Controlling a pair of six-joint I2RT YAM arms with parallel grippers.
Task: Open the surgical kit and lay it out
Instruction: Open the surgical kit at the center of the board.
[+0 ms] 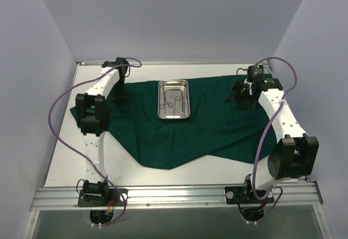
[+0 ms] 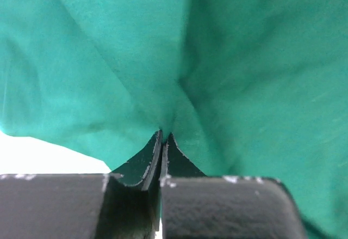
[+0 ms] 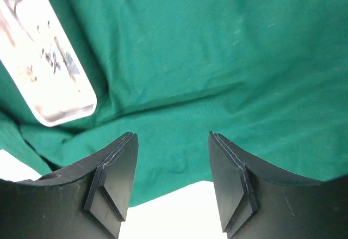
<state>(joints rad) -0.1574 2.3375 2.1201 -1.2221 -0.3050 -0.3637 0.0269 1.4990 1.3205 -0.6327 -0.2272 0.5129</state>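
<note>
1. I am pinching the green cloth with my left gripper. Its two fingers are pressing together, and a fold of cloth is bunching up at their tips.
2. I am holding the left side of the cloth because I think that side needs pulling out flat.
3. My right gripper is hanging just over the right part of the cloth. Its fingers are standing apart, with nothing between them.
4. I think it is standing open like that so it can grab its own edge and tug the other way.
5. The steel tray is sitting on top of the cloth, near the back, between my two arms. The thin silver tools are lying inside it.
6. The cloth is lying open across the white table, but it is looking wrinkly, and its front edge is coming to a crooked point.
7. I am guessing I must pull gently, so the tray is not sliding or tipping.
</note>
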